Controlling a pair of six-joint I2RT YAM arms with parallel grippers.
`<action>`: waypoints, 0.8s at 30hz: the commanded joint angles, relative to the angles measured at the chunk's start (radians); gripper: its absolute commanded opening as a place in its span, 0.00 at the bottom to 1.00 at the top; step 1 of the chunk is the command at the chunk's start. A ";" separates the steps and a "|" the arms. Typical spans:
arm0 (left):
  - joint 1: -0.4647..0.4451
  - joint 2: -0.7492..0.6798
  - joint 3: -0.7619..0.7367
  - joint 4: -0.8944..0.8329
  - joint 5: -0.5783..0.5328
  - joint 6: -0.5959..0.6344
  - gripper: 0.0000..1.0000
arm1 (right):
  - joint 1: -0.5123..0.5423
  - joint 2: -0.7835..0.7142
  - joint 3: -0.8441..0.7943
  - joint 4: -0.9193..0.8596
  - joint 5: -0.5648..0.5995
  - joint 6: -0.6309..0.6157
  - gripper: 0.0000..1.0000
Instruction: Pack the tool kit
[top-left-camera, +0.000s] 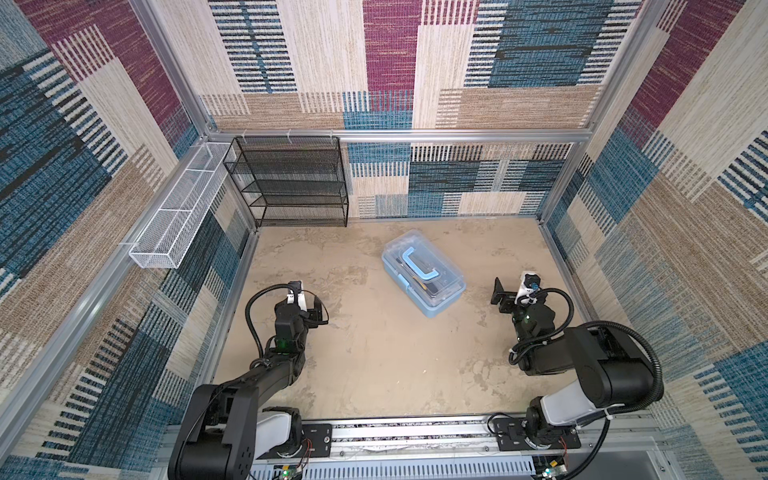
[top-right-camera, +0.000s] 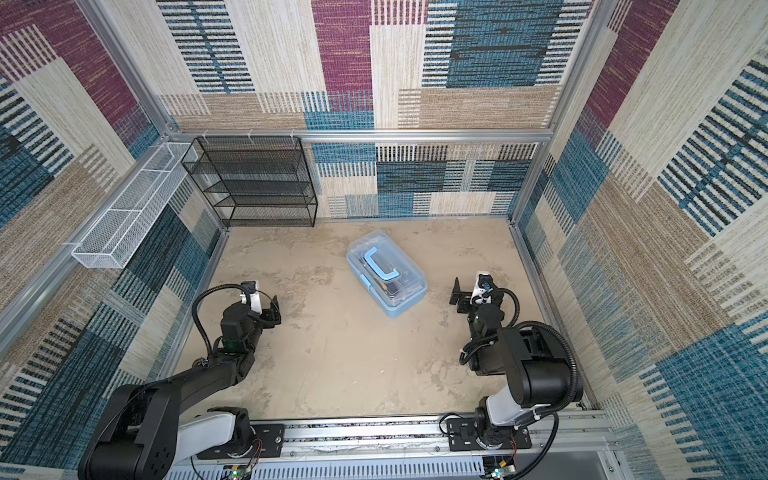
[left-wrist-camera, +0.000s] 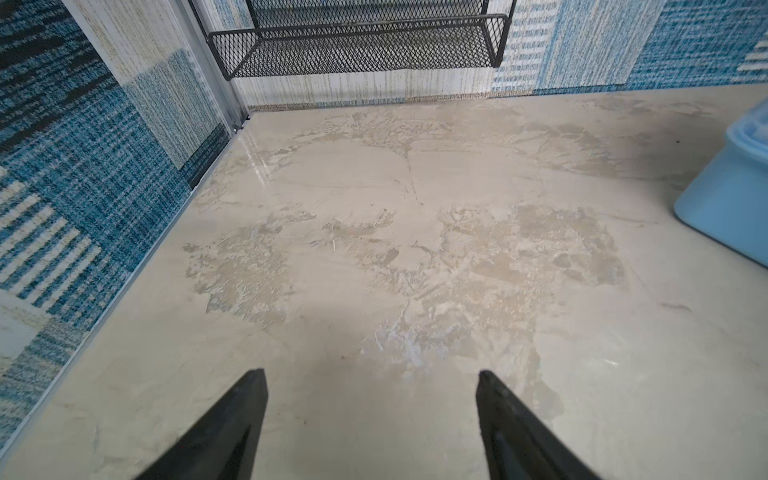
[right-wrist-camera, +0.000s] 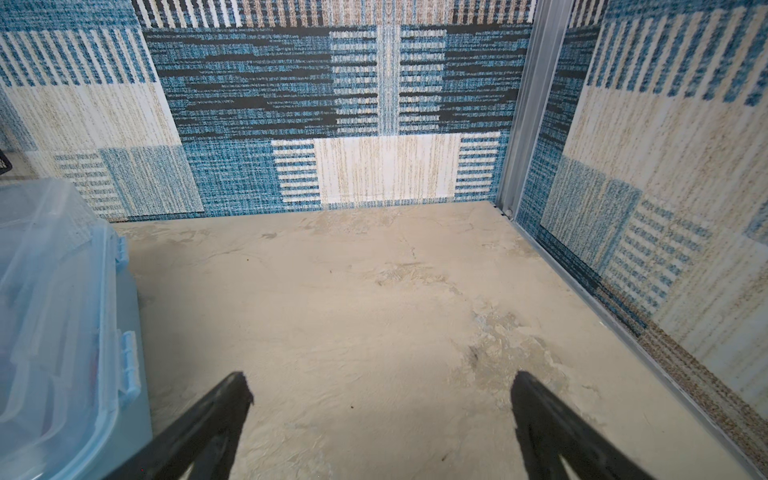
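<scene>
In both top views the tool kit is seen on the table, a little right of centre and nearer the far edge than the near one. Its long axis is set diagonally, from the far-left corner toward the near-right corner. The clear lid is down, the blue handle is folded flat on it, and dark tools are made out dimly beneath. No loose tool is seen on the table, so packing is judged finished or nearly so. The left gripper and the right gripper are held on either side of the case and apart from it, probably to keep it unobstructed. A black mesh rack is hung on the far wall by the far-left corner. In the left wrist view the left gripper is shown spread and empty over bare table, with a corner of the case beside it. In the right wrist view the right gripper is likewise parted with nothing grasped. One long side of the case, with its blue clips, is turned toward it.
</scene>
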 joint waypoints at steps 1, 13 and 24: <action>0.023 0.066 0.011 0.171 0.077 0.021 0.81 | 0.001 0.000 0.005 0.038 -0.006 0.005 1.00; 0.065 0.292 0.128 0.180 0.065 -0.013 0.82 | 0.000 -0.001 0.004 0.038 -0.006 0.005 1.00; 0.068 0.292 0.164 0.104 0.054 -0.021 0.99 | 0.000 0.000 0.006 0.038 -0.006 0.006 1.00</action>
